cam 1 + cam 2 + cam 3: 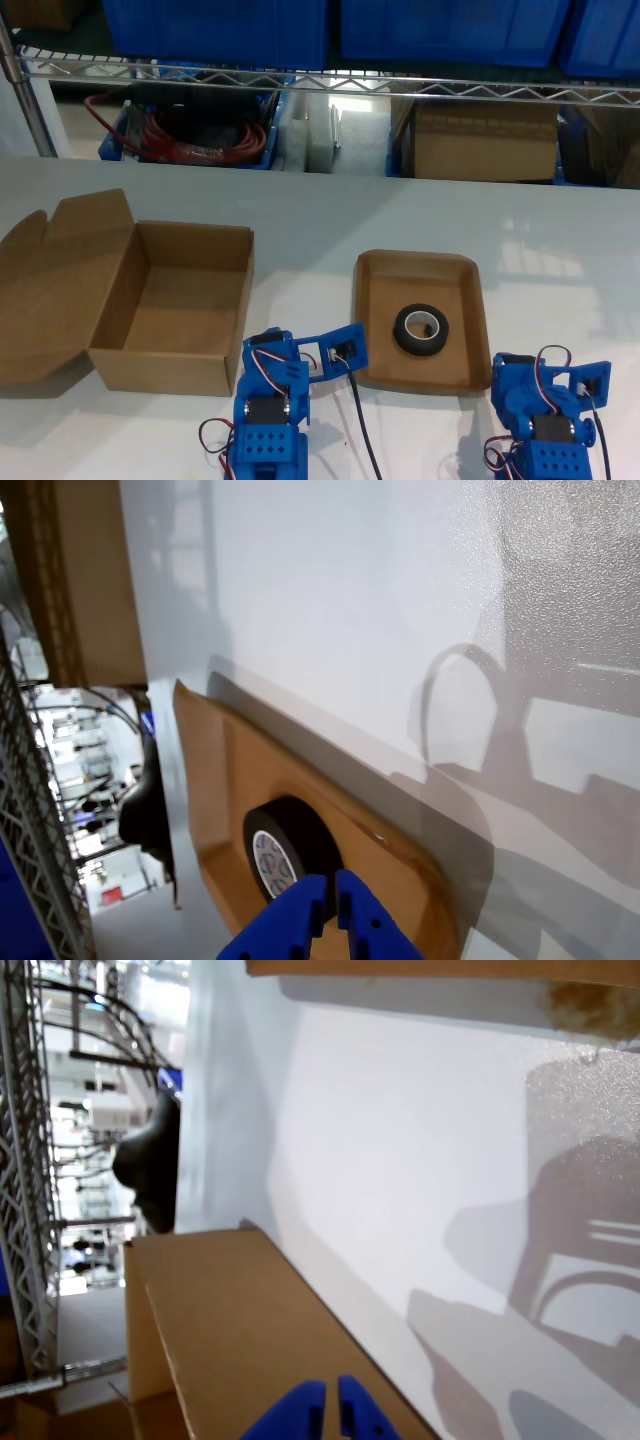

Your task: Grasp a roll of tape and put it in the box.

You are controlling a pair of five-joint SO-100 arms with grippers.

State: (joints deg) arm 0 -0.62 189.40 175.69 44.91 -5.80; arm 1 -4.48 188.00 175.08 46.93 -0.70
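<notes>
My first gripper pointed toward the roll of tape, its jaws pressed together and holding nothing; the roll of tape lay flat in the shallow tray, at the exterior view's right; my second gripper was also closed and empty, aimed at the wall of the box; the box stood open at the exterior view's left.

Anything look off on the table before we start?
Nothing stands out. The roll of tape lies flat in the shallow tray, the box stands upright with its lid flap open, and nothing looks spilled or damaged. Both pincers appear shut and hold nothing.
</notes>
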